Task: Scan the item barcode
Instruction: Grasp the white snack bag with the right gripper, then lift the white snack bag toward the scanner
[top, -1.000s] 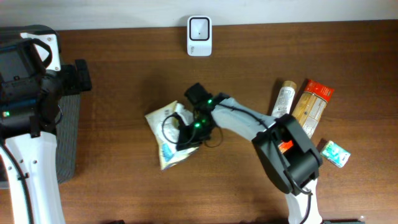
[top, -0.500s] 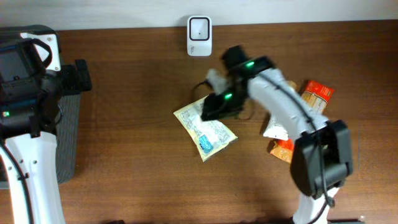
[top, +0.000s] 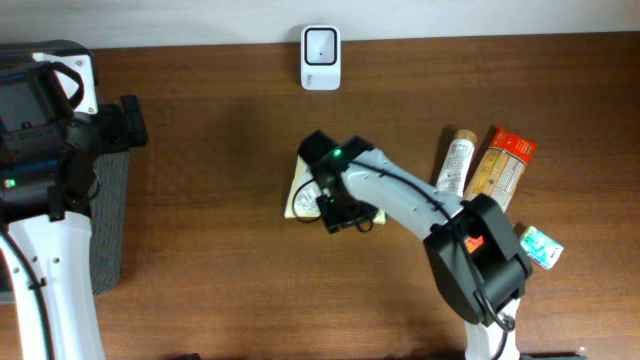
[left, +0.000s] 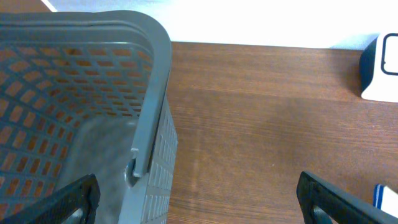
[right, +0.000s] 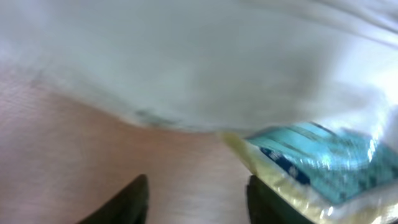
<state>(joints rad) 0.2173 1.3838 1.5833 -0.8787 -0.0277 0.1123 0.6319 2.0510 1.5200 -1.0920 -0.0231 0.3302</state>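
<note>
Nearest the robot's side, a small teal-and-white packet (top: 540, 247) lies at the right of the desk (top: 200, 280). Further in, the right claw (top: 338, 208) sits low over a pale yellowish pouch (top: 297, 196) at mid-desk. Its wrist camera shows the fingers apart with bare wood between them, and the pouch's teal-printed edge lies just past the tips, ungripped. To the right, a tube (top: 458, 160) and an orange box (top: 505, 165) lie side by side. At the left, the left claw (left: 199, 202) hangs wide apart above the rim of a grey basket (left: 155, 93). The white scanner (top: 320, 57) stands at the far edge, well apart from the pouch.
</note>
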